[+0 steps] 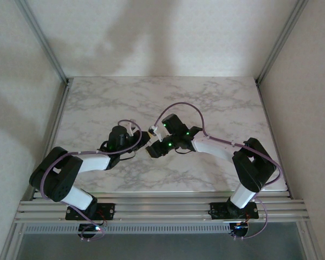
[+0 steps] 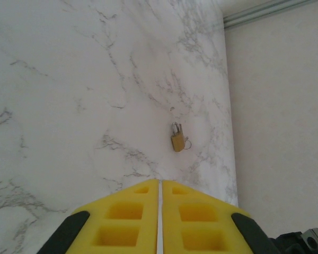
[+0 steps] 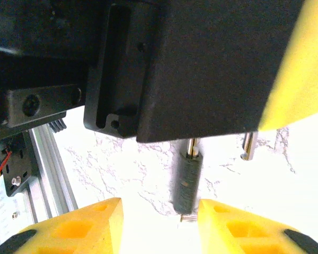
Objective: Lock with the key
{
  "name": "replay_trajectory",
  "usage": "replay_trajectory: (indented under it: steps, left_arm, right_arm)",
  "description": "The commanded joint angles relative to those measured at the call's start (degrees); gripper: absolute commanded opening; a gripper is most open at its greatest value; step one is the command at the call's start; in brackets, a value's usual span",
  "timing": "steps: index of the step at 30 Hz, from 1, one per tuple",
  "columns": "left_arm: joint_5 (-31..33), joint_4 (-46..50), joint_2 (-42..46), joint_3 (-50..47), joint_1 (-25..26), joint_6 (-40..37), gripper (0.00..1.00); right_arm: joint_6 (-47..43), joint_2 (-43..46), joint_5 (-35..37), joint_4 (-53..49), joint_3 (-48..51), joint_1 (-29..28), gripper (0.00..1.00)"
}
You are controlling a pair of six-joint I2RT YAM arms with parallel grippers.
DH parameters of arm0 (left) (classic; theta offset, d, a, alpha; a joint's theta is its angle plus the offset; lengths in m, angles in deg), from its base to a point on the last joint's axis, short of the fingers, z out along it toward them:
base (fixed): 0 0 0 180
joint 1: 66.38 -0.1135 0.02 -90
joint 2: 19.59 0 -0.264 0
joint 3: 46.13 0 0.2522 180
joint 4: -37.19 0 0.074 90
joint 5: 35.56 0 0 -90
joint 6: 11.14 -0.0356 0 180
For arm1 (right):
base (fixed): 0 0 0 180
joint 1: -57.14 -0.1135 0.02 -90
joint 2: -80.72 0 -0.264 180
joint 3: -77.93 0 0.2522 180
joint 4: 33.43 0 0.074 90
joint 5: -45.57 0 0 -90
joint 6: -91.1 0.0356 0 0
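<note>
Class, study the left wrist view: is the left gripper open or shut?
Shut. The left gripper has its two yellow fingers pressed together, leaving only a hairline seam between them.

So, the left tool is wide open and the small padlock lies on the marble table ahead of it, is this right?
Not quite: the left tool is shut, its yellow fingers pressed together, as the left wrist view shows. The small padlock does lie on the marble table ahead of it.

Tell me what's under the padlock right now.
The padlock lies flat on the bare marble table, a small ring beside its body. Its underside and keyhole are hidden.
</note>
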Motion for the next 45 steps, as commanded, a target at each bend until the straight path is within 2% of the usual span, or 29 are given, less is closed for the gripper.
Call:
replay_trajectory:
  steps: [1, 10, 15, 21, 26, 35, 45]
  left_arm:
    - [0.15, -1.92, 0.03, -0.57, -0.57, 0.16, 0.00]
    - [-0.59, -2.86, 1.27, -1.16, -0.86, -0.09, 0.00]
    - [-1.28, -3.84, 2.95, -1.81, -0.81, -1.04, 0.00]
    - [-3.36, -8.02, 5.00, -3.33, -0.85, -2.00, 0.00]
    - [-5.32, -12.83, 6.81, -5.01, -0.77, -2.58, 0.00]
    - [-8.88, -24.83, 9.18, -7.42, 0.69, -0.60, 0.00]
    - [-6.71, -25.42, 13.62, -4.85, 4.95, -1.17, 0.00]
  right_arm:
    - [-0.28, 0.10, 0.30, 0.30, 0.73, -0.40, 0.42]
    - [0.72, 3.44, 2.01, 2.48, 3.01, 0.01, 0.50]
    - [4.02, 7.61, 1.47, 6.92, 6.20, 1.93, 0.61]
    - [12.19, 12.82, -8.04, 15.94, 11.63, 8.09, 0.77]
    - [19.14, 14.54, -15.56, 23.58, 15.06, 12.04, 0.85]
    - [25.96, 11.17, -24.48, 34.28, 17.28, 13.37, 0.88]
    - [30.94, 9.99, -27.29, 43.40, 19.80, 13.30, 0.88]
